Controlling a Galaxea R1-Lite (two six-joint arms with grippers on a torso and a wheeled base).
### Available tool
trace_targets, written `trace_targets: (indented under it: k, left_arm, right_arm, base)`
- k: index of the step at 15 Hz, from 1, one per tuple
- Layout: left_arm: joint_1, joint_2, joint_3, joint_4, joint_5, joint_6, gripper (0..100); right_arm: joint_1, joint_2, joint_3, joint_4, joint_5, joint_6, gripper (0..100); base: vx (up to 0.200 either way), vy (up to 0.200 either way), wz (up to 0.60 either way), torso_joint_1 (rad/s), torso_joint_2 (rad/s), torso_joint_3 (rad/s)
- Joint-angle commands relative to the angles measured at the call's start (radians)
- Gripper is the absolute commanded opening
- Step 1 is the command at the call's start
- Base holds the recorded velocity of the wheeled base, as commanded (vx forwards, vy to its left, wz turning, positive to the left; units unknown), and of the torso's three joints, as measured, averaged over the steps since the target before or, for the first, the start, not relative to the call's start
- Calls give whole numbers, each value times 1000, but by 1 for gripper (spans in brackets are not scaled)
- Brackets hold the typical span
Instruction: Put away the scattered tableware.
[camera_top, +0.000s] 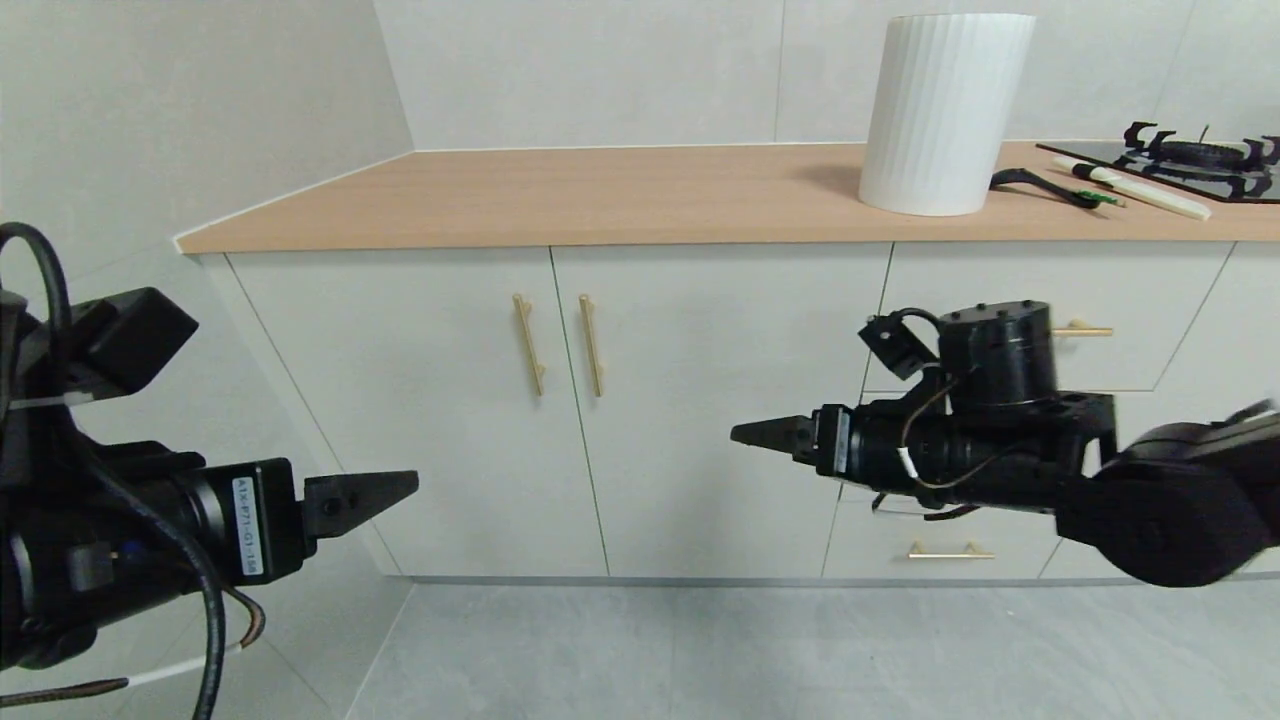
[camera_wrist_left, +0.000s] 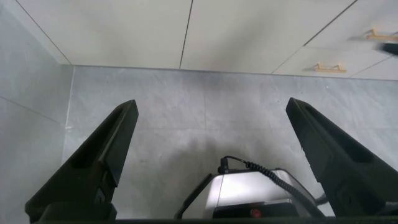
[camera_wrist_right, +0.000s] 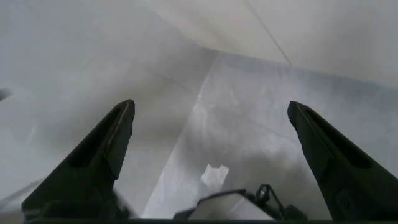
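Head view: the left end effector (camera_top: 395, 487) and right end effector (camera_top: 750, 435) hang before the cabinet doors (camera_top: 560, 400), below the desk (camera_top: 600, 195). On the desk, a black utensil (camera_top: 1040, 186) and a cream utensil (camera_top: 1140, 191) lie just beside a white ribbed canister (camera_top: 945, 112).

Left wrist view: its fingers (camera_wrist_left: 106, 155) stand wide apart above the grey floor (camera_wrist_left: 205, 106).

Right wrist view: its fingers (camera_wrist_right: 102, 155) are likewise apart.
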Motion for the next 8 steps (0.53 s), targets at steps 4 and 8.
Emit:
trace_targets:
  k: [4, 8]
  left_arm:
    - [43, -126, 86, -2, 1, 1, 100]
    - [101, -445, 212, -1, -2, 70, 100]
  right_arm:
    - [-85, -560, 219, 144, -63, -98, 100]
    - [-145, -893, 389, 150, -227, -167, 100]
  base:
    - [0, 0, 0, 0, 0, 0]
    - [0, 0, 0, 0, 0, 0]
